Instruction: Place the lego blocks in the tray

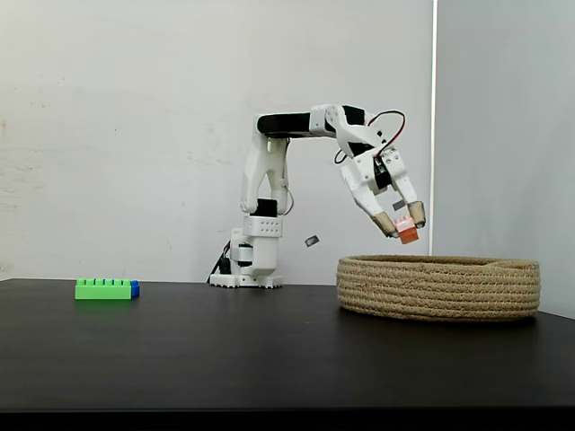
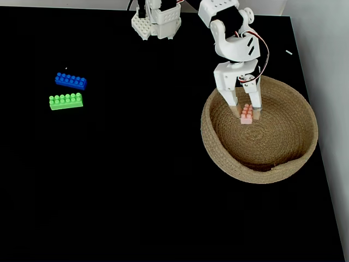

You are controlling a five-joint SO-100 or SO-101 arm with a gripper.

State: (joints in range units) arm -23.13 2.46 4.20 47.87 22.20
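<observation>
My gripper (image 1: 401,222) hangs over the back-left part of the tray (image 1: 439,287), a wide coiled-rope basket, shut on the short salmon-pink lego block (image 1: 409,233). From above, the gripper (image 2: 245,111) has the pink block (image 2: 246,114) between its tan fingertips, sticking out past them above the tray's floor (image 2: 272,147). Far to the left, the green block (image 2: 66,101) and the blue block (image 2: 71,81) lie side by side on the black table. In the side-on fixed view the green block (image 1: 103,288) hides most of the blue block (image 1: 135,289).
The arm's white base (image 2: 156,22) stands at the table's back edge. A white wall runs behind it and along the right. Open black tabletop (image 2: 136,180) stretches between the two loose blocks and the tray.
</observation>
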